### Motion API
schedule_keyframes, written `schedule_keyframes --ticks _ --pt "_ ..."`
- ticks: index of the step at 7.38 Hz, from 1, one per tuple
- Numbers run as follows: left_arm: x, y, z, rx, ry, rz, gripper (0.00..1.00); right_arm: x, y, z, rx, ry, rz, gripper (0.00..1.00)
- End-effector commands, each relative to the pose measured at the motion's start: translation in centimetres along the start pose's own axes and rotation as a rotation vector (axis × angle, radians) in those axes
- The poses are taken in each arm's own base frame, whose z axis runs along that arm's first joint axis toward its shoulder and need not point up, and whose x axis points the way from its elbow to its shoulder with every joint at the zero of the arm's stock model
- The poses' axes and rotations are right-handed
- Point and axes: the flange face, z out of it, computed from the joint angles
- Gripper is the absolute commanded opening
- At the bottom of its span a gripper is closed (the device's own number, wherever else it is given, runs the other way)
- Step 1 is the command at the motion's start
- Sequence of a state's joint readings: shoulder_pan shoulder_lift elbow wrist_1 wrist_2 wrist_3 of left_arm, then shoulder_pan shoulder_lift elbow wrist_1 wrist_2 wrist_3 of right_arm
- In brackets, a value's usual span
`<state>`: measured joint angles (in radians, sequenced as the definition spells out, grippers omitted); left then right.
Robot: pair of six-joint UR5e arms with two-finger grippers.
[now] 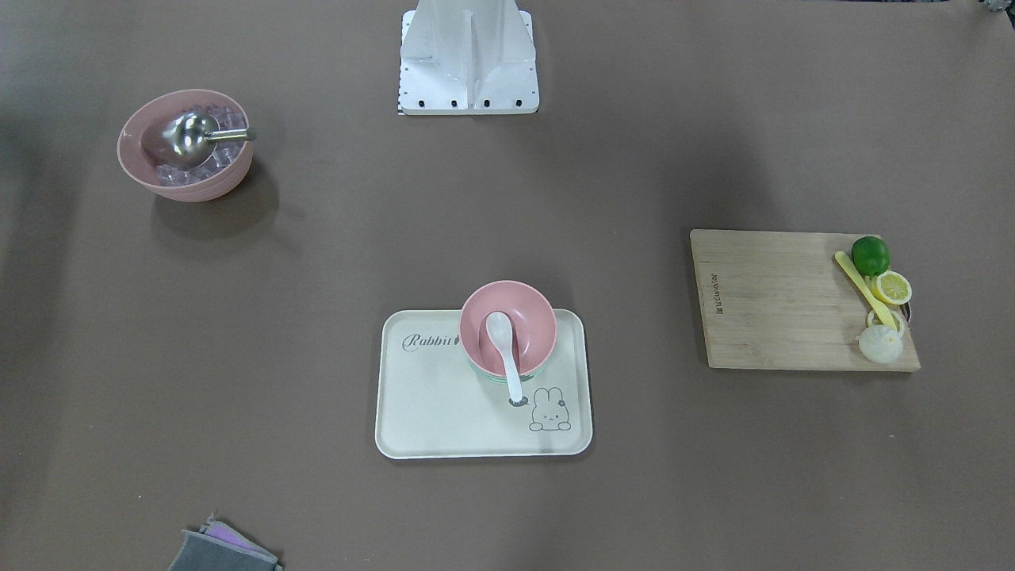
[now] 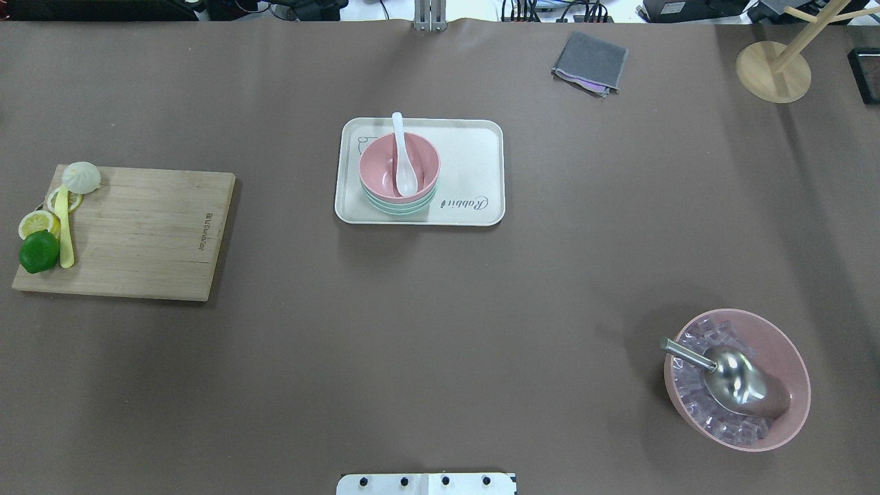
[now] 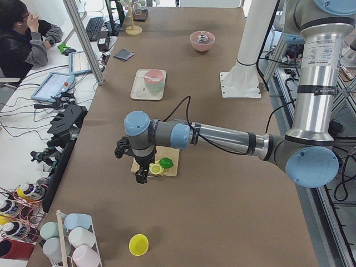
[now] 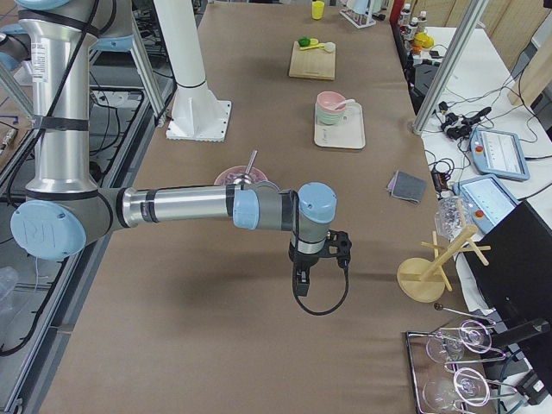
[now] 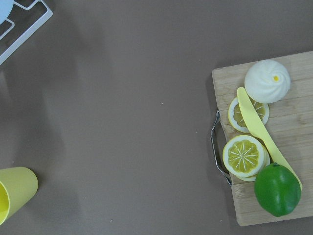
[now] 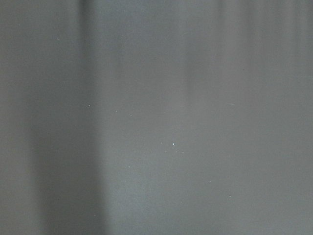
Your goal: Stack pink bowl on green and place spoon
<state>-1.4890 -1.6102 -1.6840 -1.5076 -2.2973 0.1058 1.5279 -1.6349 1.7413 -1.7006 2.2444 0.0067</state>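
Observation:
The pink bowl (image 1: 519, 313) sits nested on the green bowl (image 1: 485, 376) on the cream rabbit tray (image 1: 428, 412). The white spoon (image 1: 504, 349) lies in the pink bowl, its handle over the rim. The stack also shows in the overhead view (image 2: 381, 165). My left gripper (image 3: 140, 177) hangs over bare table just past the cutting board's end, far from the tray. My right gripper (image 4: 302, 285) hangs over bare table at the other end. Both show only in side views, so I cannot tell whether they are open or shut.
A wooden cutting board (image 2: 137, 234) holds a lime (image 2: 39, 251), lemon slices, a yellow knife and a bun. A large pink bowl (image 2: 790, 405) holds ice cubes and a metal scoop. A grey cloth (image 2: 590, 62) and a wooden stand (image 2: 773, 69) are at the far right.

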Motion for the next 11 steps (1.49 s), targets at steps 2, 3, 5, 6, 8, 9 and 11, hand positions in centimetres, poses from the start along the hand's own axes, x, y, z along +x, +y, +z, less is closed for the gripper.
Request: schedule_keyframes --ticks 2,3,5,6,8,9,11 --pt "-0.25 0.64 0.42 -0.008 0.000 -0.004 1.00 0.24 0.23 0.42 -0.009 0.000 0.006 1.00" --pt "-0.25 0.64 0.42 -0.008 0.000 -0.004 1.00 0.28 0.23 0.58 -0.012 0.000 0.007 1.00" --pt "-0.19 0.62 0.47 -0.009 0.000 -0.003 1.00 0.51 0.51 0.86 -0.018 0.000 0.012 1.00" --pt "-0.19 0.62 0.47 -0.009 0.000 -0.003 1.00 0.51 0.52 0.86 -0.018 0.000 0.012 1.00" --pt "-0.20 0.63 0.48 -0.010 0.000 -0.004 1.00 0.50 0.58 0.96 -0.021 0.000 0.012 1.00" --pt "-0.20 0.63 0.48 -0.010 0.000 -0.004 1.00 0.50 0.58 0.96 -0.021 0.000 0.012 1.00" --pt "-0.20 0.63 0.48 -0.010 0.000 -0.004 1.00 0.62 0.79 1.12 -0.024 -0.001 0.016 1.00"
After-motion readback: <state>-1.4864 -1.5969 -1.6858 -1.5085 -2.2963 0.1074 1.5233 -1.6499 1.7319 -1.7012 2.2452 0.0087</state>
